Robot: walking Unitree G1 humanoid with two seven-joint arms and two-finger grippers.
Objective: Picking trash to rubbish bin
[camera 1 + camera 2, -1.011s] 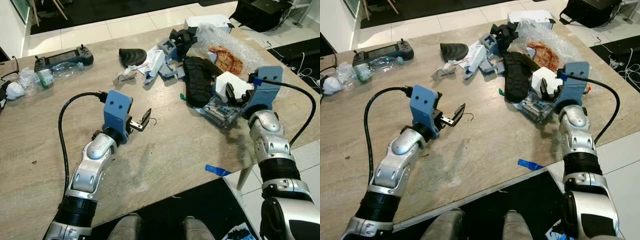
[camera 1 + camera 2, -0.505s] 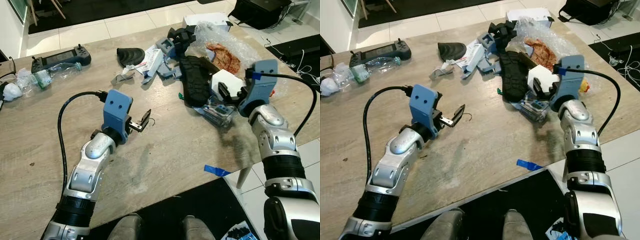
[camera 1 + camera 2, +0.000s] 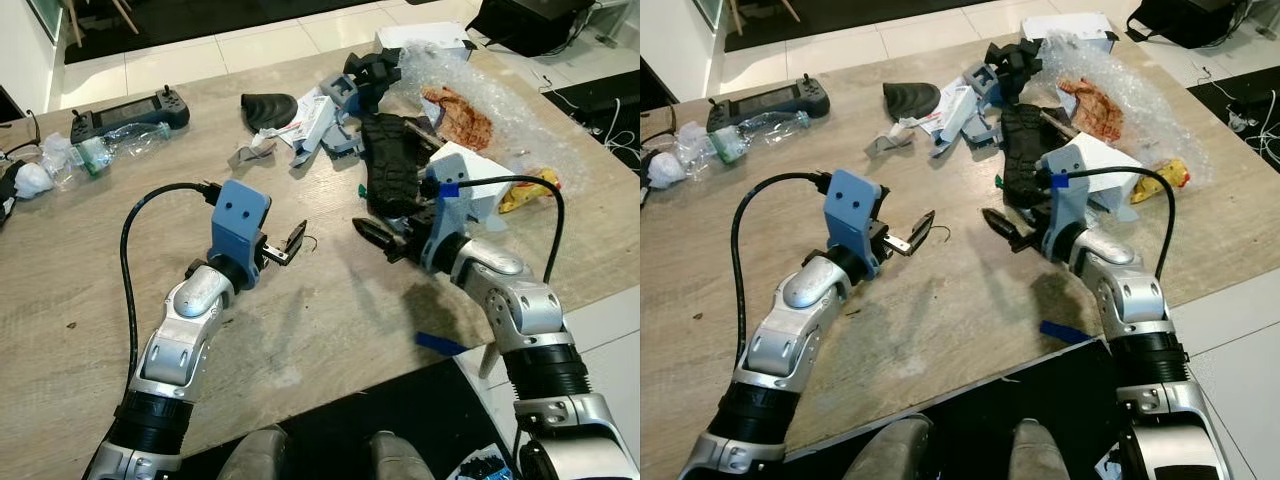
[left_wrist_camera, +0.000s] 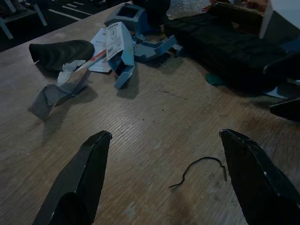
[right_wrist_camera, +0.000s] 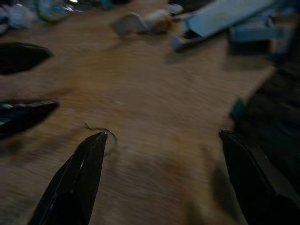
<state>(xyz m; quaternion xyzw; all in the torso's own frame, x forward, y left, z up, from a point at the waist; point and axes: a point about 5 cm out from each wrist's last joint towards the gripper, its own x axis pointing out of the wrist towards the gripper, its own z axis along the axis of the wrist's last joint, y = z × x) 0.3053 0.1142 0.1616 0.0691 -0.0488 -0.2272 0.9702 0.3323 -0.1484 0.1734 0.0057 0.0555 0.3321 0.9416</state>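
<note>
A heap of trash lies on the wooden table (image 3: 300, 330): a black ridged pad (image 3: 392, 160), blue plastic pieces (image 3: 330, 105), crumpled paper (image 3: 250, 152) and bubble wrap (image 3: 480, 85). A thin black wire (image 4: 197, 168) lies on the bare wood. My left gripper (image 3: 291, 245) hovers open just short of the wire, holding nothing. My right gripper (image 3: 372, 238) is low in front of the black pad, open and empty, pointing across at the left gripper. In the right wrist view, the wire (image 5: 99, 130) and the left gripper's fingertips (image 5: 28, 115) lie ahead.
A handheld controller (image 3: 130, 112) and a crushed plastic bottle (image 3: 105, 152) lie at the far left. A white box (image 3: 478, 178) and a yellow wrapper (image 3: 525, 190) sit behind my right arm. Blue tape (image 3: 440, 343) marks the near table edge.
My right arm has swung left from the white box, across the front of the black pad, and now faces the left gripper. The left arm has stayed put.
</note>
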